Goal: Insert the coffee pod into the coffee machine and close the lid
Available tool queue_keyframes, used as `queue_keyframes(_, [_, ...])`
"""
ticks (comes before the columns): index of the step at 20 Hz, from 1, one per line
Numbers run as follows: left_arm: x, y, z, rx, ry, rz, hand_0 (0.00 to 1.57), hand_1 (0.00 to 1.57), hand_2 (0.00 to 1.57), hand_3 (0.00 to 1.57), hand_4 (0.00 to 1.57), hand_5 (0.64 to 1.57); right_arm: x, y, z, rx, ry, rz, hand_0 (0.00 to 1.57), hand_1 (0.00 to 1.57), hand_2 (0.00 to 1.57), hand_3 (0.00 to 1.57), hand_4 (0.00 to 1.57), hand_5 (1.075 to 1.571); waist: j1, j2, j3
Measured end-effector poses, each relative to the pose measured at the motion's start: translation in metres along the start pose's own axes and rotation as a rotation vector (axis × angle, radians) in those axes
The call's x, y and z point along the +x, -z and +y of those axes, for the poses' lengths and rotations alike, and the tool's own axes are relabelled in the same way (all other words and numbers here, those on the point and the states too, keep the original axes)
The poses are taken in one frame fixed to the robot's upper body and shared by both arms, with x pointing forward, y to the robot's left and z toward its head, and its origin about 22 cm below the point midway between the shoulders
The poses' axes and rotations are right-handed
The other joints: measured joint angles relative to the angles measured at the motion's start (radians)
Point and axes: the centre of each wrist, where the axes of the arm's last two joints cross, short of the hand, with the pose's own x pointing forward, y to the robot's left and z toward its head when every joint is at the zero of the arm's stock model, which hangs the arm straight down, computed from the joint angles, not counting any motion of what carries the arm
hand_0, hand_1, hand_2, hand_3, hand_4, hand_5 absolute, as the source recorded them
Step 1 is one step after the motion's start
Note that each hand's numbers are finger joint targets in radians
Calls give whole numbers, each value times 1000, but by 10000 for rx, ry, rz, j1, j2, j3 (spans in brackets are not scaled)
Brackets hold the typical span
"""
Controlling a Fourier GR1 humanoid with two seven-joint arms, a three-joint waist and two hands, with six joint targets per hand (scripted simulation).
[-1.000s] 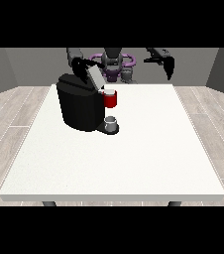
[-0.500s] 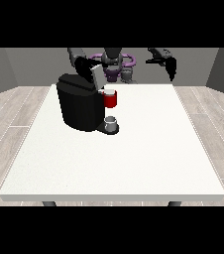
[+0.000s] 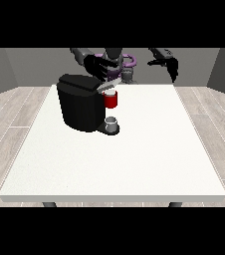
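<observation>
Black coffee machine (image 3: 82,104), hand (image 3: 98,67) above its lid (image 3: 109,85)

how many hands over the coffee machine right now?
1. The hand at the view's left hangs above the coffee machine, near its lid. The hand at the view's right is raised off to the side, past the table's far edge, away from the machine.

I count 1 black boxy coffee machine (image 3: 80,107), 1 small grey cup (image 3: 112,122) at its base, 1 large white table (image 3: 134,154), and my 2 black hands (image 3: 98,67) (image 3: 168,64).
</observation>
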Motion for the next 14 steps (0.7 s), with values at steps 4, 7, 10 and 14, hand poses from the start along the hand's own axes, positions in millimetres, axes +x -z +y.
queue_keyframes(4, [2,5,-4,9,-30,-93,0,0,0,0,0,1571,10,8,7,278,-341,-190,0,0,0,0,142,1571,-54,48,2])
queue_keyframes(7, [2,4,-5,-73,3,-236,0,0,0,0,182,1571,13,11,16,333,-349,-228,0,0,0,0,125,1571,-73,-76,2])
queue_keyframes(10, [3,5,-12,-24,37,-561,0,0,0,0,165,1571,17,12,21,464,-265,-538,0,0,0,0,67,1571,-115,-55,3])
queue_keyframes(14, [1,2,-12,81,-71,-622,0,0,0,0,192,1571,7,3,37,997,273,-872,0,0,0,0,352,1571,-344,-367,3])
